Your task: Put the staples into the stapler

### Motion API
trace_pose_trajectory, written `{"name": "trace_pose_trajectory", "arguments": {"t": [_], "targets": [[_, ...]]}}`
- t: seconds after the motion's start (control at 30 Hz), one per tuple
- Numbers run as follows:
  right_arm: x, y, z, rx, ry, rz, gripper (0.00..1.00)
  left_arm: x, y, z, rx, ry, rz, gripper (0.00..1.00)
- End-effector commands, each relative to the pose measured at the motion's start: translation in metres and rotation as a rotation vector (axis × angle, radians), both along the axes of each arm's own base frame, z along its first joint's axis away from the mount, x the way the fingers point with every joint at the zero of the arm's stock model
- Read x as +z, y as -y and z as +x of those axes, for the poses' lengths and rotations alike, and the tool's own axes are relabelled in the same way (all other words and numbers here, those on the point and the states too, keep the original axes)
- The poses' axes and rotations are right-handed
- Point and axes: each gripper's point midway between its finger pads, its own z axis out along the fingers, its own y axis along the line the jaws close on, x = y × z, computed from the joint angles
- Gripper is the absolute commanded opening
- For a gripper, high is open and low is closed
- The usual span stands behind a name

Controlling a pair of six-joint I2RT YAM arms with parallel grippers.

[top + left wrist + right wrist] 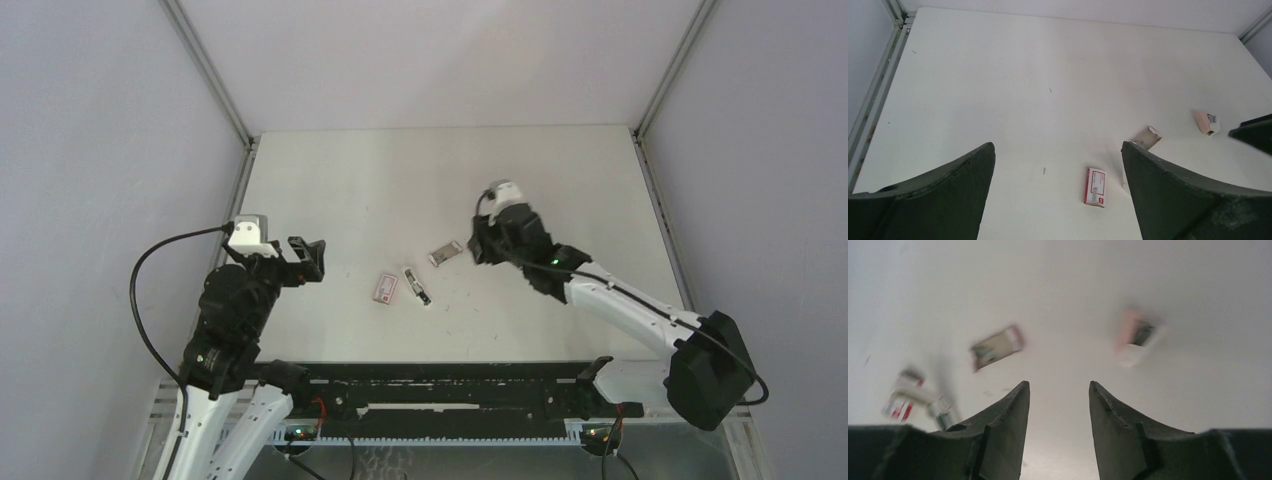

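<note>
The small pink stapler (1134,336) lies on the white table, blurred, just ahead and to the right of my right gripper (1059,384), which is open with nothing between its fingers. In the left wrist view the stapler (1206,122) shows beside a dark finger (1254,134) of the right gripper. The top view hides it under the right gripper (480,246). A red-and-white staple box (386,287) lies mid-table with a short grey strip on its lid (1095,187). My left gripper (311,260) hangs wide open to the box's left, above the table (1058,146).
An opened cardboard tray (445,253) lies between the staple box and the right gripper. A small dark-and-silver oblong piece (416,285) rests just right of the box. Metal frame rails (244,170) border the table at left and right.
</note>
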Motion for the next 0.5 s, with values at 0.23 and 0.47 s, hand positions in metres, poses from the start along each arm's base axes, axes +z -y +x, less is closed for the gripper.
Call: {"name": "trace_pose_trajectory", "arguments": {"t": [0.23, 0.47], "targets": [[-0.063, 0.121, 0.046, -0.490, -0.318, 0.105, 0.40, -0.010, -0.008, 0.005, 0.057, -0.014, -0.009, 1.00], [-0.080, 0.117, 0.073, -0.502, -0.383, 0.103, 0.37, -0.010, -0.013, 0.003, 0.077, -0.010, -0.009, 1.00]]}}
